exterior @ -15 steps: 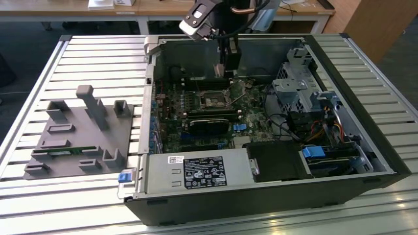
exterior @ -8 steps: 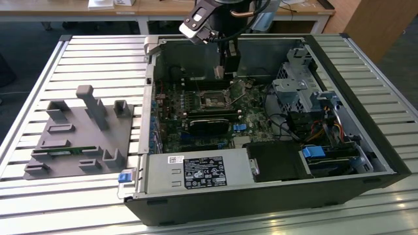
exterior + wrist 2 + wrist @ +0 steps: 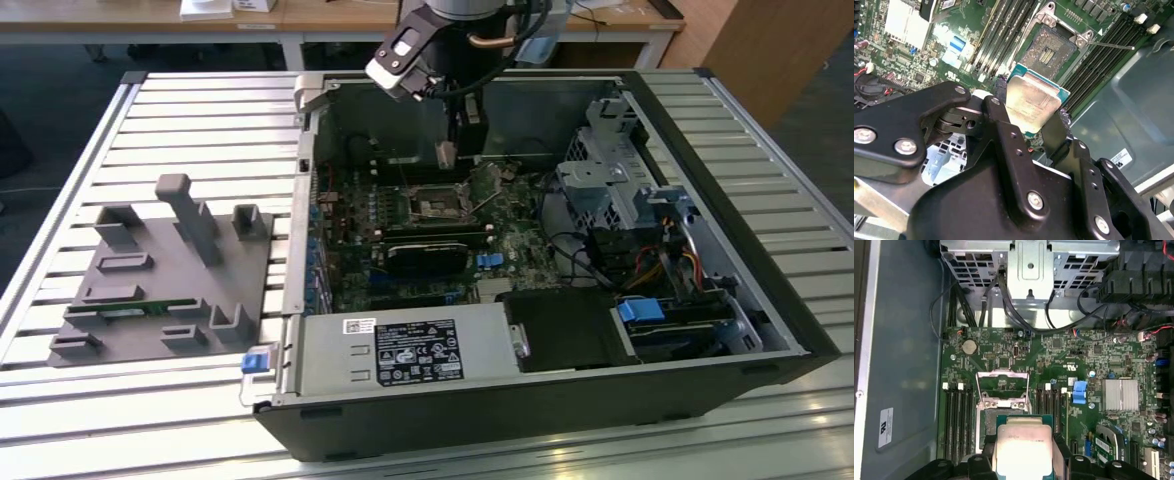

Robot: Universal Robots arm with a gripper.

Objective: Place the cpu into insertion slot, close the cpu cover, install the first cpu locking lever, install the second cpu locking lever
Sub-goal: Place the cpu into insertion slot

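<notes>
A computer case (image 3: 534, 415) lies open on its side on a slatted table (image 3: 200, 110), presumably so that the green motherboard (image 3: 1079, 355) faces upward within reach of the single arm. The arm's upper part is cut off at the edge of the exterior view. The black pincer (image 3: 1029, 117) is closed on the cpu (image 3: 1031, 100), its 2 fingers (image 3: 996, 107) clamping opposite edges, a hold that seems meant to leave the chip's underside free. The cpu, silvery top showing in both wrist views, hangs clear of the board and near the insertion slot (image 3: 985, 427). How far above it cannot be judged. The cpu cover (image 3: 1003, 373) stands raised at the slot's right side in the exterior view, leaving the dark socket exposed to receive the chip. In the first wrist view the held cpu hides part of the slot. A thin lever (image 3: 1109, 46) juts out beside the socket in the second wrist view. Whether it is the first or second locking lever is hard to tell.
</notes>
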